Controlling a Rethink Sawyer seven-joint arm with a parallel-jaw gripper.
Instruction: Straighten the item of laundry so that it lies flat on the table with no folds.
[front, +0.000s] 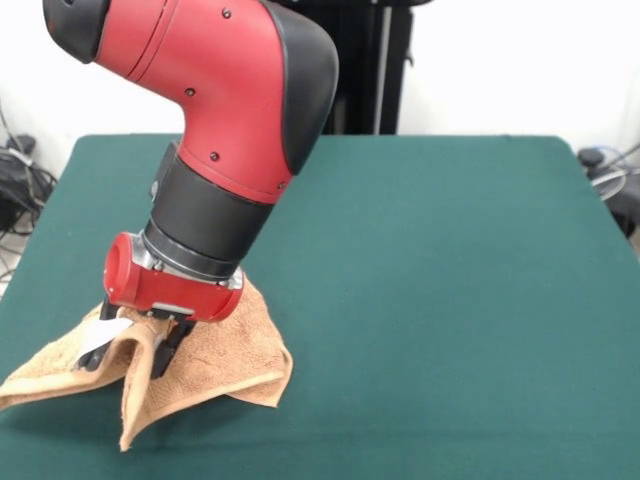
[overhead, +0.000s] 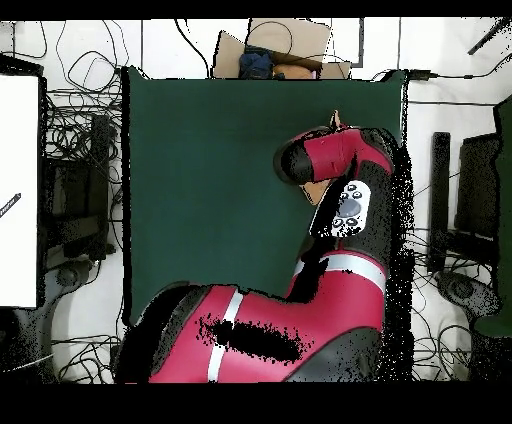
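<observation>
Near the table's (front: 450, 280) front-left corner, gripper (front: 135, 345) pinches a raised fold of the towel (front: 215, 365); flattening unfinished.

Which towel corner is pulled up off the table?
The corner at the gripper, on the towel's left in the front view, bearing the white tag. The other visible corners lie on the table.

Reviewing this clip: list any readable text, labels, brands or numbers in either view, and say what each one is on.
No text can be read in either view.
White tag on the small orange-tan terry towel: any print is too small to read.
Round grey button panel on the red and black robot arm: markings too blurred to read.
Dark green felt-covered table: no markings.
</observation>
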